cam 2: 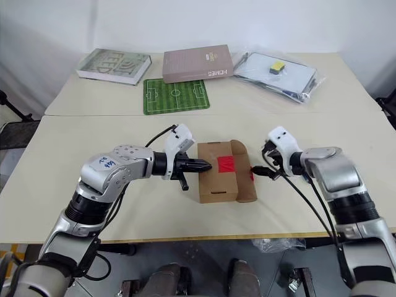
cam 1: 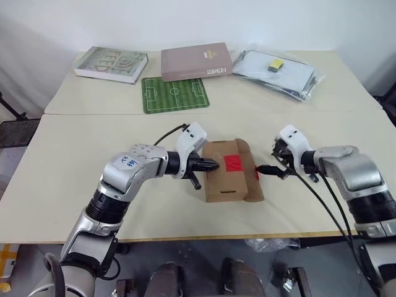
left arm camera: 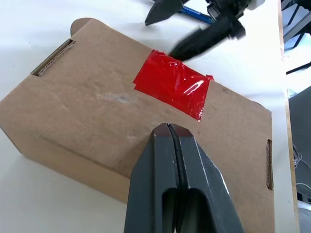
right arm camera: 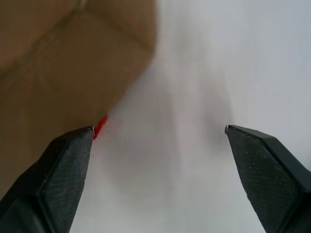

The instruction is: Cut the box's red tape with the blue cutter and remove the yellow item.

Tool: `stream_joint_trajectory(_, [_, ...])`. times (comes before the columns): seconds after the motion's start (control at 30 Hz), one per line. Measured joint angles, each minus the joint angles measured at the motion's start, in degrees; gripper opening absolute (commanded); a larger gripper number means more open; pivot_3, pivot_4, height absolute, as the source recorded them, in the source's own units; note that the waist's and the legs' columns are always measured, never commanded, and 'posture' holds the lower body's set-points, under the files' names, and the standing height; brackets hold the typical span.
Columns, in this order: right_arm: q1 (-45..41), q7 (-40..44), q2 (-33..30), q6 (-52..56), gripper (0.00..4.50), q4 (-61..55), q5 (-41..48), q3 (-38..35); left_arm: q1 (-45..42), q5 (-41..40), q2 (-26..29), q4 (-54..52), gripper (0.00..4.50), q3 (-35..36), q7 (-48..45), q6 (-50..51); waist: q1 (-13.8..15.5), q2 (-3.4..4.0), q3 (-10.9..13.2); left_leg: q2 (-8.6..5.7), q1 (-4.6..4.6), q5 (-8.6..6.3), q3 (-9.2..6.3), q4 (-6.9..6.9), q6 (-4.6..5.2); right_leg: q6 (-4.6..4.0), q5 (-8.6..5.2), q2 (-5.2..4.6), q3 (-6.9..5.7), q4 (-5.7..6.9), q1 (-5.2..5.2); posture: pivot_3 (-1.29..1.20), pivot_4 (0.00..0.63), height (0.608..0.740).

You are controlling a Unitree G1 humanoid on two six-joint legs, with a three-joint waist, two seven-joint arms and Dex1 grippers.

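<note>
Centrally, the left gripper has its two black fingers pressed fully together, holding nothing, with the tips resting against or just above the left part of the box's top. In the left wrist view the closed fingers point across the lid toward the red tape; whether they actually touch the cardboard cannot be told.

On the far side, the right gripper has its jaws spread wide and empty, angled down toward the box's right end. One fingertip sits just beside the box's corner, where a sliver of red shows.

Between the two grippers sits the box, a small brown cardboard carton, closed, near the front of the cream table. Its long axis runs roughly front to back, slightly slanted. The red tape is a glossy, wrinkled square stuck on the lid toward the right edge, and it appears cut.

Just past the box, in the left wrist view, a short stretch of the blue cutter lies on the table near the right gripper, mostly hidden.

At the table's back lie a pale book, a brownish-pink book, a green football-pitch mat and a clear plastic bag with a yellow block.
</note>
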Motion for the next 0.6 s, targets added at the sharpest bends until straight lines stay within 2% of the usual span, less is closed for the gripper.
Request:
stream_joint_trajectory(0.13, [-2.4, 2.1, 1.2, 6.4, 4.47, 4.9, 4.3, -2.7, 0.5, 0.0, 0.2, -0.7, 0.0, 0.3, 0.1, 0.1, -0.1, 0.0, 0.0, -0.01, 0.0, 0.0, 0.04, -0.03, 0.0, -0.01, 0.0, 0.0, -0.02, -0.01, 0.0, 0.0, 0.15, 0.74])
stream_joint_trajectory(0.27, [-5.3, 3.4, 2.8, 7.8, 4.47, 10.8, 5.3, -3.6, 0.7, 0.0, 0.8, -1.5, 0.0, 0.4, 0.3, 0.7, -0.4, 0.0, 0.0, -0.01, 0.02, 0.0, 0.06, -0.03, 0.0, -0.01, 0.0, 0.01, 0.0, 0.01, 0.0, 0.0, 0.15, 0.74])
stream_joint_trajectory(0.6, [-12.3, 9.0, 9.0, 5.8, 4.47, 20.4, 4.3, 0.8, 0.9, 0.0, 1.6, -2.0, 0.0, 0.8, 0.3, 1.5, -2.1, 0.0, 0.0, 0.05, 0.1, 0.01, 0.04, -0.06, -0.03, -0.03, -0.02, 0.08, 0.06, 0.11, 0.0, 0.0, 0.15, 0.74])
